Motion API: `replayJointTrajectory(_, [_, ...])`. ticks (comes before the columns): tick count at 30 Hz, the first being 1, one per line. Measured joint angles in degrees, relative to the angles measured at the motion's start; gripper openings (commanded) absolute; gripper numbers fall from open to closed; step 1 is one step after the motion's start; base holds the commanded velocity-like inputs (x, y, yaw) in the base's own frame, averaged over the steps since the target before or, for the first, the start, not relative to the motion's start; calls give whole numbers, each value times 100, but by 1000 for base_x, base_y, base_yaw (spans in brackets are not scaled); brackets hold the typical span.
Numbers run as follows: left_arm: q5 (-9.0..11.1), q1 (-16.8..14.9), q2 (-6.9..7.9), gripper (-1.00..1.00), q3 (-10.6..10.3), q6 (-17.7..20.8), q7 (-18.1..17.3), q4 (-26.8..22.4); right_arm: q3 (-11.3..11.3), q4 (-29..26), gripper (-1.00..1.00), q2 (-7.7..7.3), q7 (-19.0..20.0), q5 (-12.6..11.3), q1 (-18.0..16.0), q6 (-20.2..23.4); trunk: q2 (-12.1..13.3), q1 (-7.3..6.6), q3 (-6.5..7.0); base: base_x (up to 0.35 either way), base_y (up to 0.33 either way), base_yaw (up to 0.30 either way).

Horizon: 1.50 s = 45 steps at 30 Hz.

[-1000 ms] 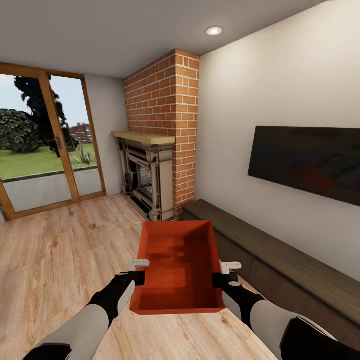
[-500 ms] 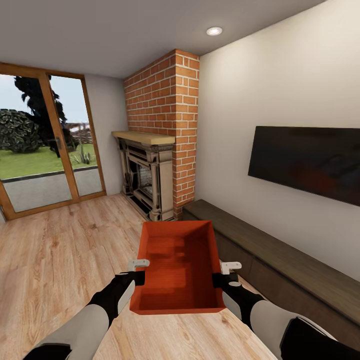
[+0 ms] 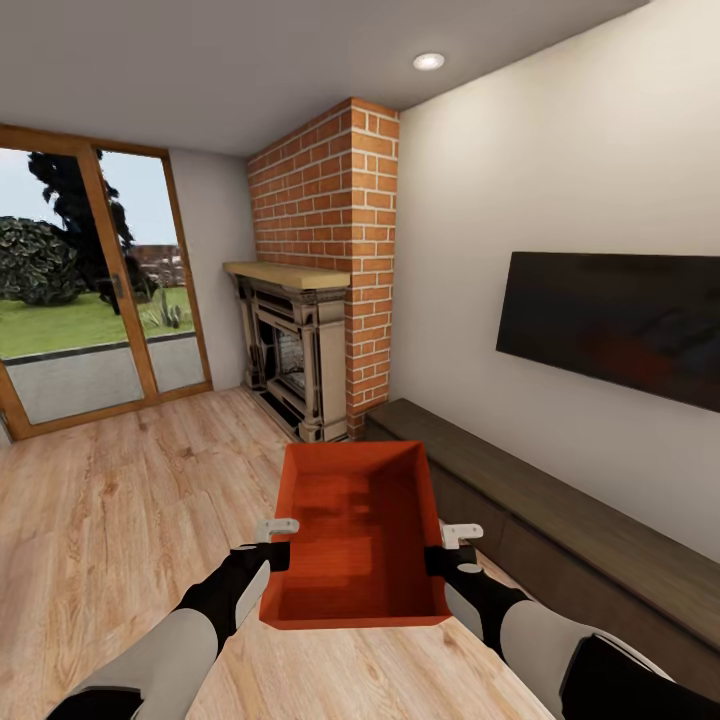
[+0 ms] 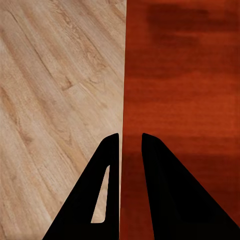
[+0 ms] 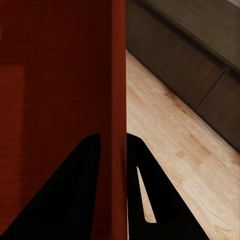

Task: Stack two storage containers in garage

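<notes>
Container (image 3: pixel 355 535), orange-red and lidless, held off the plank floor (image 3: pixel 120 490) at lower centre of the head view, between the two arms. The left gripper (image 3: pixel 277 540) is clenched on the wall at the picture's left; in the left wrist view its two black fingers (image 4: pixel 107 165) straddle that thin wall (image 4: pixel 123 100), one inside and one outside. The right gripper (image 3: pixel 450 548) is clamped likewise on the opposite wall, with the rim (image 5: pixel 118 75) passing between its fingers (image 5: pixel 135 165) in the right wrist view. Brick fireplace (image 3: pixel 320 270) stands at upper centre, glass doors (image 3: pixel 90 290) at the left edge, black TV (image 3: pixel 610 325) at right above the long dark cabinet (image 3: pixel 560 520). Compared with the two earlier head views, nothing has shifted except a slight change in the scenery beyond the doors. Judged from this, the carry is paused or barely begun: the bin is secured, but the robot remains in the living room, with the garage leg ahead.
</notes>
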Motion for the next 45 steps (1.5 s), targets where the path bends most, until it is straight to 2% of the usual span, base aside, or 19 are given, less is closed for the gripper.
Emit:
replayJointTrajectory(16, [1, 0, 0, -100, 0, 0, 1, 1, -4, 1, -100, 0, 1, 5, 0, -2, 0, 0, -139, 0, 0, 0])
replayJointTrajectory(27, [-1, 0, 0, -100, 1, -1, 0, -1, -4, 1, -100, 0, 0, 4, 0, -3, 0, 0, -157, 0, 0, 9])
replayJointTrajectory(45, [0, 1, 0, -100, 1, 0, -2, -3, -5, 2, -100, 0, 3, 3, 0, -4, -1, 0, -158, 0, 0, 226])
